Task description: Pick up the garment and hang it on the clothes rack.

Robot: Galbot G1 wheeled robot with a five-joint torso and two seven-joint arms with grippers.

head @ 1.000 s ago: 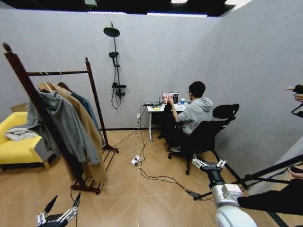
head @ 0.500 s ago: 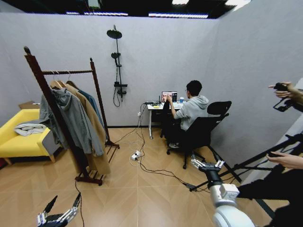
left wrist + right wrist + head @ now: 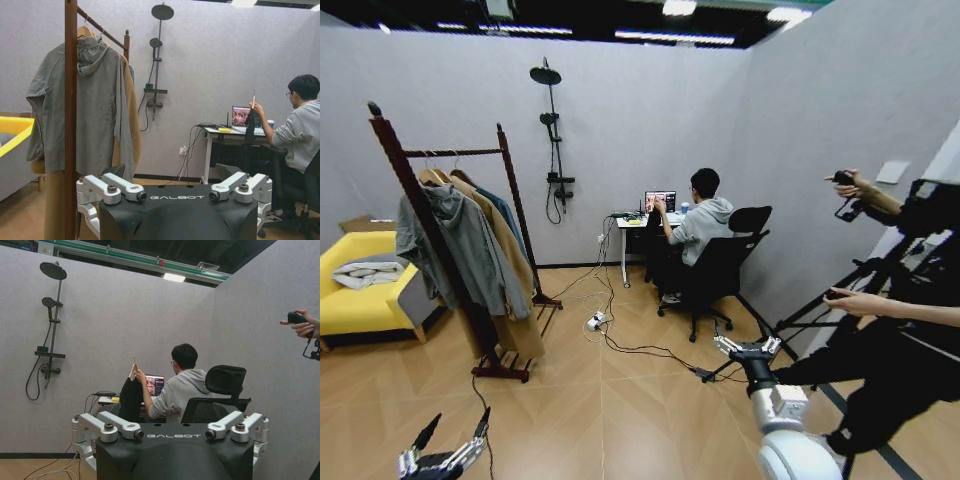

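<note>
1. The clothes rack [image 3: 445, 230] stands at far left, beside a yellow sofa [image 3: 360, 300].
2. A grey hooded jacket [image 3: 455, 245] and a tan coat [image 3: 505, 270] hang from its bar; a dark teal garment [image 3: 508, 215] shows as a sliver behind them.
3. The left gripper [image 3: 448, 435] hovers low at near left, fingers spread and empty.
4. The right gripper [image 3: 746, 347] hangs at near right, likewise spread, well apart from the rack.

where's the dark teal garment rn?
Head view, left: the dark teal-blue garment hangs on the reddish-brown wooden clothes rack, rearmost, behind the long tan coat.
</note>
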